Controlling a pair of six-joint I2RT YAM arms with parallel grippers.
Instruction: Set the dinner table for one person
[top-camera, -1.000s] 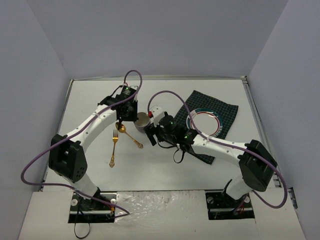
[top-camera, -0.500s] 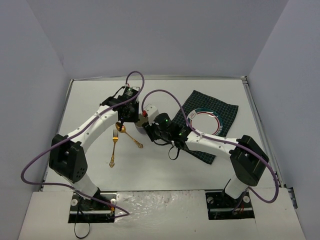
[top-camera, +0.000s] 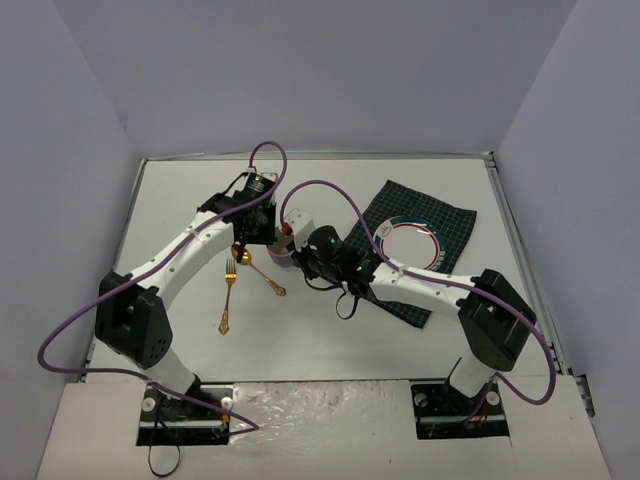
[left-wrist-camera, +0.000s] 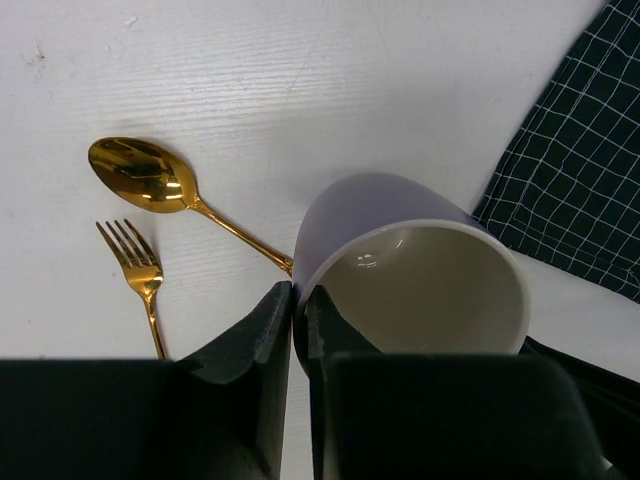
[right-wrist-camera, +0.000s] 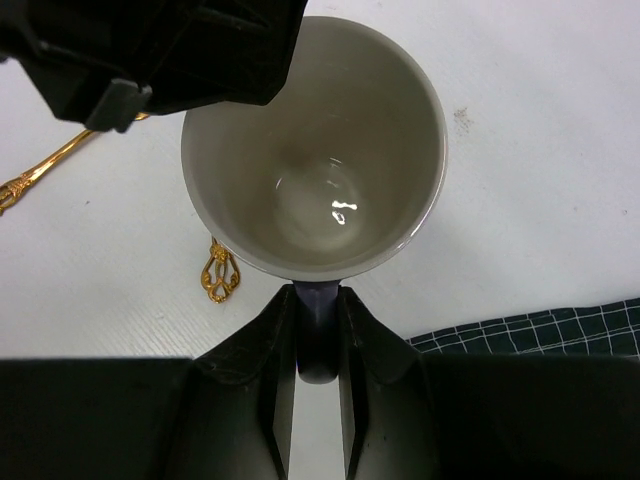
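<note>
A pale lilac mug (left-wrist-camera: 420, 280) with a cream inside sits between both arms over the white dinner table (top-camera: 180, 200). My left gripper (left-wrist-camera: 298, 295) is shut on the mug's rim, one finger inside and one outside. My right gripper (right-wrist-camera: 315, 300) is shut on the mug's handle (right-wrist-camera: 318, 340), with the mug (right-wrist-camera: 315, 150) open side up in front of it. In the top view the mug (top-camera: 283, 247) is mostly hidden by the left gripper (top-camera: 262, 235) and the right gripper (top-camera: 297, 252). Whether the mug rests on the table cannot be told.
A gold spoon (left-wrist-camera: 140, 172) and a gold fork (left-wrist-camera: 135, 262) lie on the table just left of the mug. A dark green checked cloth (top-camera: 440, 215) lies to the right with a white plate (top-camera: 408, 243) on it.
My right gripper has moved left to the mug and closed its jaws on the handle. The left gripper has kept its hold on the rim.
</note>
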